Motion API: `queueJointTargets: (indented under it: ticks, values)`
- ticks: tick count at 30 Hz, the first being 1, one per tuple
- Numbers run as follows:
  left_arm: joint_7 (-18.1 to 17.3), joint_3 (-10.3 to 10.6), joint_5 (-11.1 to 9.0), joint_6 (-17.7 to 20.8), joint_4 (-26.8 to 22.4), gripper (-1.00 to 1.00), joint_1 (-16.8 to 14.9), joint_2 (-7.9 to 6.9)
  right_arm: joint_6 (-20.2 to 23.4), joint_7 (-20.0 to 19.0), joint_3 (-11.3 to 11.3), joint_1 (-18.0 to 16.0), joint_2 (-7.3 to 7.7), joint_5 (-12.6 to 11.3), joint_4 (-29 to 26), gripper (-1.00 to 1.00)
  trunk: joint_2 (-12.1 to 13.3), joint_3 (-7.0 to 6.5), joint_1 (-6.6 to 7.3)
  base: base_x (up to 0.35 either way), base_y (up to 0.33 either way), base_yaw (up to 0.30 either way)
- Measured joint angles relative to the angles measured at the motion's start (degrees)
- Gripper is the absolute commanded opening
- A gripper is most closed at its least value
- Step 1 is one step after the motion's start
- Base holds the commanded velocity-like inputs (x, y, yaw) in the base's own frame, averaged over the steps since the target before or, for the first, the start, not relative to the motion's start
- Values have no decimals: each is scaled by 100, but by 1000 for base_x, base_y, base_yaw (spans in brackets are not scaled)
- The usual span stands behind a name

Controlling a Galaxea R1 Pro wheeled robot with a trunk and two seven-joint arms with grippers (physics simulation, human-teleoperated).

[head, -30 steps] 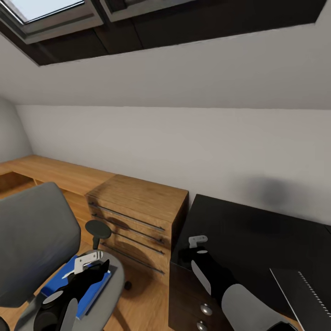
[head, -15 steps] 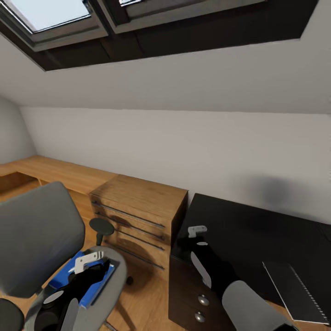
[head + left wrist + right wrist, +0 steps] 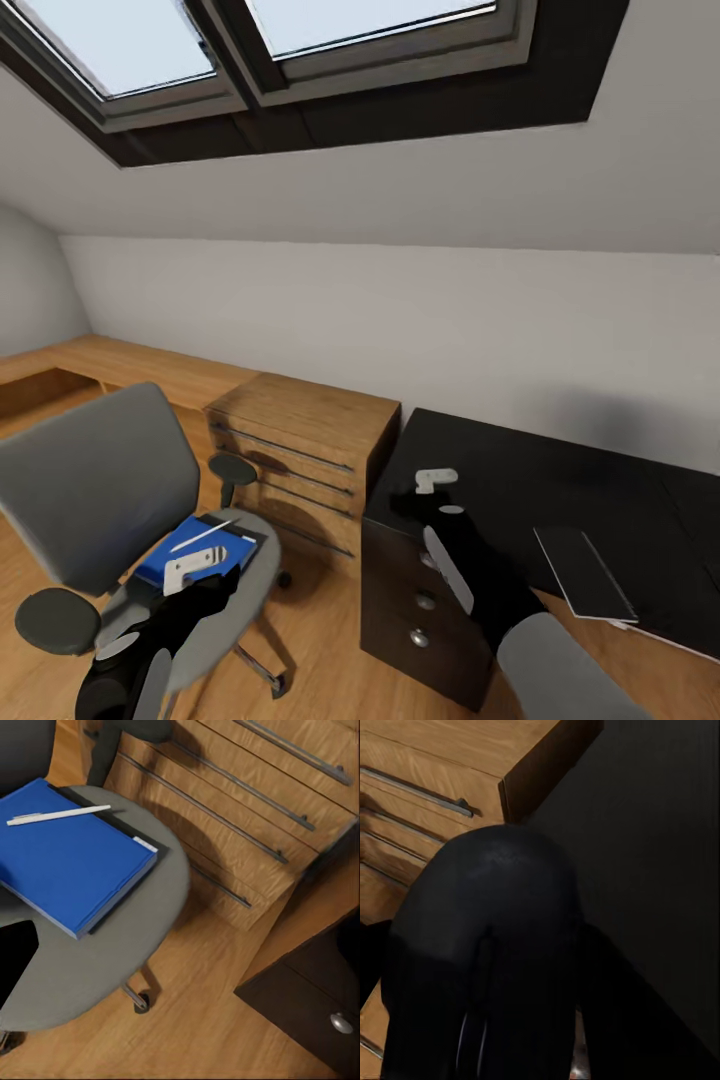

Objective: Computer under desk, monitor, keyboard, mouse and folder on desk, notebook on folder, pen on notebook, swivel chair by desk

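Desk glossy black beside wood cabinet under skylight; pincer states unclear.

Your two arms are glossy black with pale grey oval panels and a grey sleeve section near the right elbow. Each ends in a white bracket, the left gripper and right gripper.

Light-wood drawer cabinet with long bar handles, against white wall; skylight overhead.
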State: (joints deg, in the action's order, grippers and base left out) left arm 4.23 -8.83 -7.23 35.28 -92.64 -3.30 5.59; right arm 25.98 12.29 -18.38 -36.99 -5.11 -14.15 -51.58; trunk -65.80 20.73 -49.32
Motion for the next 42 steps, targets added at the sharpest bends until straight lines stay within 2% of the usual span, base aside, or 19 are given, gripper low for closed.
queueJointTargets:
  ticks: [3, 7, 12, 15, 26, 28, 31, 33, 35, 38, 39, 42]
  values:
    - [0, -10, 2, 1, -1, 100, 0, 0, 150, 6, 205, 47, 43, -47, -123, -100, 120, -54, 68, -98, -56, 0]
    - [0, -12, 2, 2, -1, 100, 0, 0, 255, 8, 355, 60, 59, -64, -210, -100, 280, -126, 157, -27, -15, 0]
    - [0, -5, 2, 2, -1, 100, 0, 1, 283, 6, 391, 67, 65, -65, -481, -100, 481, -216, 267, -2, -1, 0]
    - [0, -2, 5, 2, 0, 100, 0, 1, 281, 3, 405, 77, 119, -58, -632, -100, 602, -273, 333, 0, 0, -61]
    - [0, -4, 29, -9, 39, 100, 4, 1, 283, 6, 410, 89, 199, -69, -819, -100, 1043, -511, 575, 0, 0, -227]
    - [-1, -7, 34, -30, 65, 100, 61, 1, 283, 7, 410, 109, 201, -70, -848, -100, 1124, -547, 619, 0, 0, -279]
    - [-8, -10, 38, -78, 221, 100, 480, 1, 287, 12, 410, 137, 202, -70, -917, -100, 1243, -600, 685, 0, 0, -262]
    - [-12, -12, 40, -286, 417, 100, 764, -6, 289, 19, 409, 183, 202, -68, -1045, -100, 1324, -636, 729, 0, 0, -131]
    - [-16, -15, 36, -798, 821, 100, 938, -28, 304, 52, 409, 300, 202, -68, -1251, -100, 1404, -672, 773, 0, 0, -54]
    - [-20, -19, 38, -1941, 1708, 100, 1027, -88, 375, 127, 408, 486, 202, -62, -1634, -100, 1525, -726, 839, 0, 0, -17]
    - [-17, -20, 47, -2471, 2186, 100, 1046, -135, 426, 164, 408, 575, 202, -62, -1807, -100, 1526, -726, 840, 0, 0, -6]
    - [-15, -20, 136, -2833, 2640, 100, 1055, -167, 459, 190, 408, 652, 200, -60, -1925, -100, 1527, -727, 840, 0, 0, -1]
